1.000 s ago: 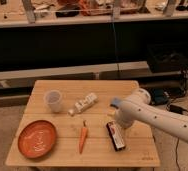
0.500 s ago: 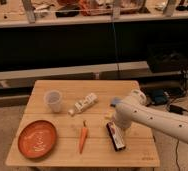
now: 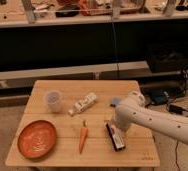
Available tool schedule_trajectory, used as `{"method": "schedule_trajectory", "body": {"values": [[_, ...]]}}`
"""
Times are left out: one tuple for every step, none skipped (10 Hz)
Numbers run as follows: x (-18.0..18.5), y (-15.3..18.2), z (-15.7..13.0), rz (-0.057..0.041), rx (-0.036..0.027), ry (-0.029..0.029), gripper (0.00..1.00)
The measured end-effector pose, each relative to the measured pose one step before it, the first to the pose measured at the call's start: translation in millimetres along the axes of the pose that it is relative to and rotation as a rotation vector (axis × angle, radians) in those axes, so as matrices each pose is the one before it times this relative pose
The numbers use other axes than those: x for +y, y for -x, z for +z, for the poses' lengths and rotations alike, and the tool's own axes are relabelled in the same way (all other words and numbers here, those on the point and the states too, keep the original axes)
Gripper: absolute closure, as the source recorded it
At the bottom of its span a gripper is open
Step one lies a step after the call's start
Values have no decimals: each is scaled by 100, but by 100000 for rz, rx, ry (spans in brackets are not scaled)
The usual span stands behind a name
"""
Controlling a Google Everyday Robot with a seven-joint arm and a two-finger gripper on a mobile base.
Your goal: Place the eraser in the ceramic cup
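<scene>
The eraser (image 3: 117, 138), a flat black block with a red-and-white label, lies on the wooden table (image 3: 67, 88) at the front right. My gripper (image 3: 116, 124) is at the end of the white arm that reaches in from the right. It hangs right over the eraser's far end and hides that end, with its jaws open. The ceramic cup (image 3: 52, 100), pale and without a handle, stands upright at the table's left back, well away from the gripper.
An orange plate (image 3: 37, 138) sits at the front left and a carrot (image 3: 83, 137) lies just left of the eraser. A white bottle-like object (image 3: 83, 104) lies mid-table. A small blue pad (image 3: 115, 102) shows behind the arm. Shelving and cables stand beyond the table.
The arm has barely moved, keeping the gripper above the far end of the eraser. Nothing else has moved.
</scene>
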Motion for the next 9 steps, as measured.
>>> {"method": "schedule_trajectory", "body": {"values": [[148,54,121,-2999,-526,307,20],[158,116,173,-3439,-571,419,20],[125,74,137,-938,-189,278,20],[22,92,157,-1225,-222,152,20],[76,101,210,-4531,-336,743,20],[6,46,74,-4204,-162,480,20],[2,162,162,-4391,-211,674,20],[75,267,225,-1363,-414,740,20],[99,105,153,-544,-82,455,20]]}}
